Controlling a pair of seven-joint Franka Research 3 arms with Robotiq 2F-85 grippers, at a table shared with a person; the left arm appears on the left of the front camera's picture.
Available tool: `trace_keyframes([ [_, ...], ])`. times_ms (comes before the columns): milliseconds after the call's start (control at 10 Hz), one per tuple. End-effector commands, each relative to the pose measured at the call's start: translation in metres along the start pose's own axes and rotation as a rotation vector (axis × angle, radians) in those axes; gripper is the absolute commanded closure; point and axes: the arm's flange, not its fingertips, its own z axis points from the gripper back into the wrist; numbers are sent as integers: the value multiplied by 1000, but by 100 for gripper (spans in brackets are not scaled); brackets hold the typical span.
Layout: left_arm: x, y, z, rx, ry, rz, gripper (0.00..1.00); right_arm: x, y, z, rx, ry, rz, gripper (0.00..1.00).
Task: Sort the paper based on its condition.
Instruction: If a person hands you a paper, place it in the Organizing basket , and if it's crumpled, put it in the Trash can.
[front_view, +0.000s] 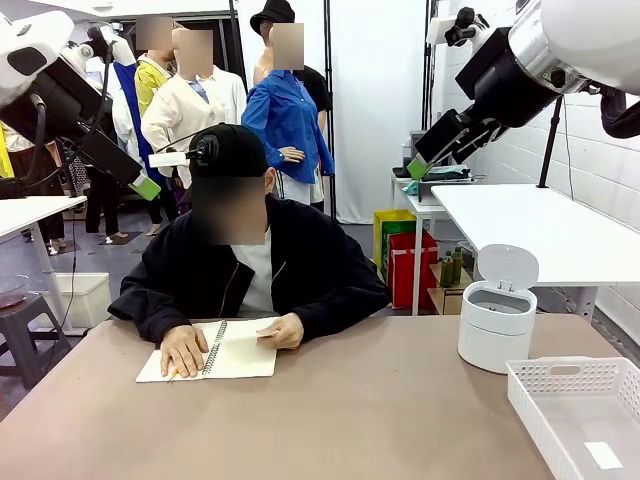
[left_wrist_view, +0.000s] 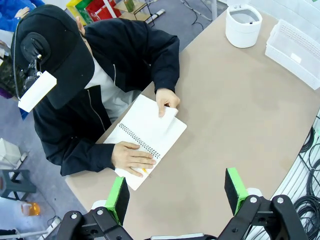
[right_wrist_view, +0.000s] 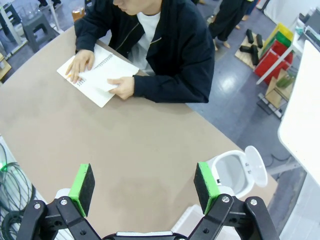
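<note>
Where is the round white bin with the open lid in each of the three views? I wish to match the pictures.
Front view: the bin stands at the right on the table, beside the white basket.
Left wrist view: bin at the top edge, right of centre.
Right wrist view: bin at the lower right, at the table's edge.
Shared landmark: the spiral notebook under the person's hands.

No legible text: notebook (front_view: 240, 350) page and tray (front_view: 572, 364) sticker (front_view: 603, 455) too small for reading.
</note>
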Motion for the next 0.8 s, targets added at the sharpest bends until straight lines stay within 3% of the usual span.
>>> trace_keyframes([
  [0, -1, 1, 0, -2, 4, 2, 0, 0, 0, 0, 0, -1, 0, 0],
  [700, -1, 1, 0, -2, 4, 2, 0, 0, 0, 0, 0, -1, 0, 0],
])
